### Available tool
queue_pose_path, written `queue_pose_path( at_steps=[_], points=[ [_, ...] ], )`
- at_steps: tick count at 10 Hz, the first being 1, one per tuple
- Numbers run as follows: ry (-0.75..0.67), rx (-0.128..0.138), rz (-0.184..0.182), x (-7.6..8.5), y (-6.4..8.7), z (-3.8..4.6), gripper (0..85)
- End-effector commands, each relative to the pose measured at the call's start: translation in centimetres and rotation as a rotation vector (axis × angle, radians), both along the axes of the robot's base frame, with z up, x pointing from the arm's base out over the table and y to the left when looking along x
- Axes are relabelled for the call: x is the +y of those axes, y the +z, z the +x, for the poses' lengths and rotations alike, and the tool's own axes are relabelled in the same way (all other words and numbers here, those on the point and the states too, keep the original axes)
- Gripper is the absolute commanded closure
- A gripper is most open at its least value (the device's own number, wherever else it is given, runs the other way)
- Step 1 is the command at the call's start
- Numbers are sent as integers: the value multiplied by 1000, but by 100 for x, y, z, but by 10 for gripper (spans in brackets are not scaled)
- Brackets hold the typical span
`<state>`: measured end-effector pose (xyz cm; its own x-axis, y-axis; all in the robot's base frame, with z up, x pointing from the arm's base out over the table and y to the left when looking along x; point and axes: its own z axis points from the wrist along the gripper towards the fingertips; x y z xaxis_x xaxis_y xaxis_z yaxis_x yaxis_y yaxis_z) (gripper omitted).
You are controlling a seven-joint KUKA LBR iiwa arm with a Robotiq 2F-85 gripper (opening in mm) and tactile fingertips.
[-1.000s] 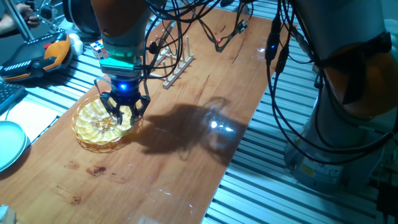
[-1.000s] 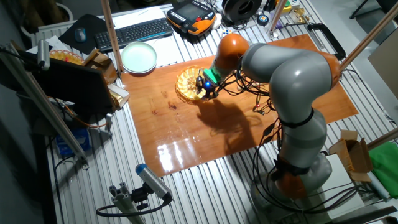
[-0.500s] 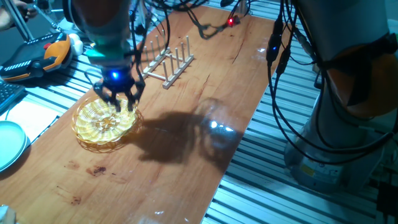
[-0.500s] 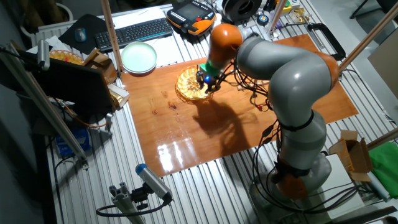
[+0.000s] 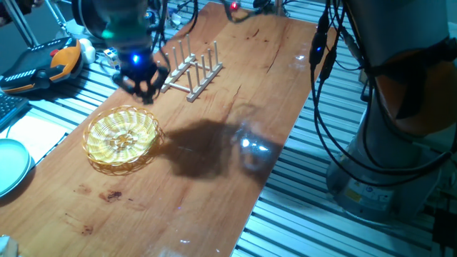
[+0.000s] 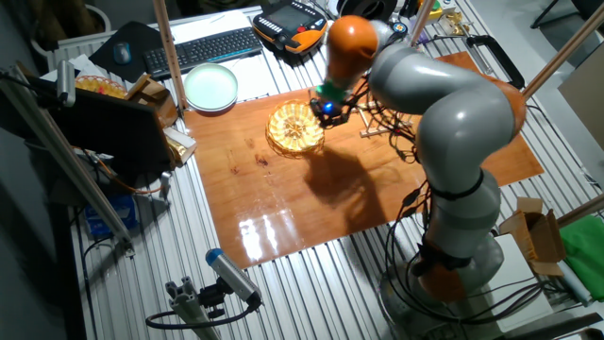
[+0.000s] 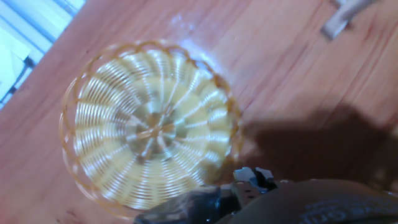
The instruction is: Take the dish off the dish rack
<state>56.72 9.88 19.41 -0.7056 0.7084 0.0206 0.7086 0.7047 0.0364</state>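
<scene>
The yellow woven wicker dish (image 5: 121, 138) lies flat on the wooden table (image 5: 214, 193), apart from the small wooden dish rack (image 5: 193, 68) behind it. My gripper (image 5: 145, 84) hangs in the air between the dish and the rack, above the dish's far rim, with fingers nearly closed and nothing in them. From the other side the gripper (image 6: 330, 111) is just right of the dish (image 6: 294, 127). The hand view looks straight down on the dish (image 7: 149, 124); a rack end (image 7: 345, 12) shows at the top right.
A teal plate (image 5: 11, 164) sits off the table's left edge, also in the other fixed view (image 6: 210, 88). An orange-black handheld unit (image 5: 43, 68) and a keyboard (image 6: 203, 49) lie behind. Cables hang over the table's far end. The arm's shadow falls mid-table.
The gripper was down at the dish's rim a second ago. It has risen and moved back toward the rack. The dish stays flat on the table.
</scene>
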Motion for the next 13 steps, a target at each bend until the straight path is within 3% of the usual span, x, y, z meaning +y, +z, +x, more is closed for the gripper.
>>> queue_pose_path(
  at_steps=[1,4,8,13],
  points=[
    [27,-2,-14,-131,279,-18,843],
    [108,-16,-17,-407,352,-155,843],
    [161,-10,-53,-428,474,-296,843],
    [247,-1,-64,-430,536,-354,843]
  ],
)
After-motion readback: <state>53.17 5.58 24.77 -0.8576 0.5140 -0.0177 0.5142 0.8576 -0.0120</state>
